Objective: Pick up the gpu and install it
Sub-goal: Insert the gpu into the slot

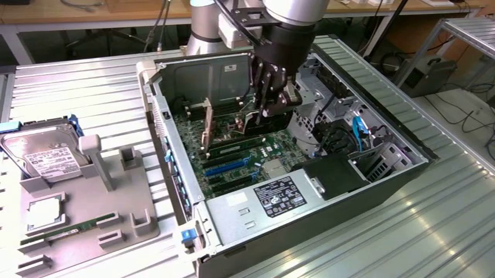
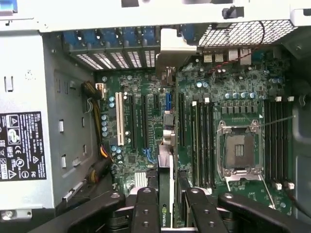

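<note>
The ribbed worktop [image 1: 69,87] gleams, bare metal catching the light. The case [image 1: 197,78] is dull grey sheet metal. The gpu [image 2: 165,194] shows a glossy green board, and the end effector [image 1: 267,107] is matt black. The hard drive [image 1: 43,153] is shiny metal with a white paper label, and its holder [image 1: 116,197] looks like matt grey plastic.

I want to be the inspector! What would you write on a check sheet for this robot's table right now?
Surface: ribbed metal table, with an open computer case lying on it.
Job's things: gpu stands on edge over the motherboard; seated or not, cannot tell.
Clutter: grey holder carrying a hard drive and a RAM stick.
Grippers: gripper is inside the case, fingers shut on the gpu.
Cables: blue cable in the case; black cables on the floor at the exterior view's right.
Surroundings: wooden bench behind.
</note>
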### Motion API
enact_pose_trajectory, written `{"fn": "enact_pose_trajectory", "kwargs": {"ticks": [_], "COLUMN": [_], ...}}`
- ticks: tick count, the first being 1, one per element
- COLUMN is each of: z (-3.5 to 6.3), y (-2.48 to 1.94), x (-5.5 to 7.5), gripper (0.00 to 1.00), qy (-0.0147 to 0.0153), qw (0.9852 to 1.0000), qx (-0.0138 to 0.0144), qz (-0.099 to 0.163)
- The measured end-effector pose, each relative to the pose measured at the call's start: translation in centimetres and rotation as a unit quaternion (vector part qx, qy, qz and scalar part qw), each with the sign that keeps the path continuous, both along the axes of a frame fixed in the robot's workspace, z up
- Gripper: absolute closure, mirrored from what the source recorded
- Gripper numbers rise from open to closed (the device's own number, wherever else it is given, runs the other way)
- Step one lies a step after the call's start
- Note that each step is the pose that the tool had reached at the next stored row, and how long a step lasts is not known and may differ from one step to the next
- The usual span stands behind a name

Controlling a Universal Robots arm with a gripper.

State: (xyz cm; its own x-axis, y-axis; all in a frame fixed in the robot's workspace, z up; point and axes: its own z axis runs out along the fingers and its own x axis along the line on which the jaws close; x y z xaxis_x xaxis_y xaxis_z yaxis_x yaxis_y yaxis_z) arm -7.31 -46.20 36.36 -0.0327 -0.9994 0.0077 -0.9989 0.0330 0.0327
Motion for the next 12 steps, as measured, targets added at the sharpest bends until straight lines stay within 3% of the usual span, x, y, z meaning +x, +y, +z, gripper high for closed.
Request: {"fn": "enact_pose_trajectory", "kwargs": {"ticks": [2, 7, 12], "z": [-0.18, -1.13, -2.05], "y": [0.09, 0.11, 0.11], "x": [-0.4, -2.9, -3.2], "gripper": [0.74, 0.74, 0.74], "qy": [-0.0016, -0.0035, -0.0037], "qw": [1.0000, 1.0000, 1.0000], "qx": [0.0037, 0.0036, 0.0036], "qz": [0.004, 0.004, 0.004]}}
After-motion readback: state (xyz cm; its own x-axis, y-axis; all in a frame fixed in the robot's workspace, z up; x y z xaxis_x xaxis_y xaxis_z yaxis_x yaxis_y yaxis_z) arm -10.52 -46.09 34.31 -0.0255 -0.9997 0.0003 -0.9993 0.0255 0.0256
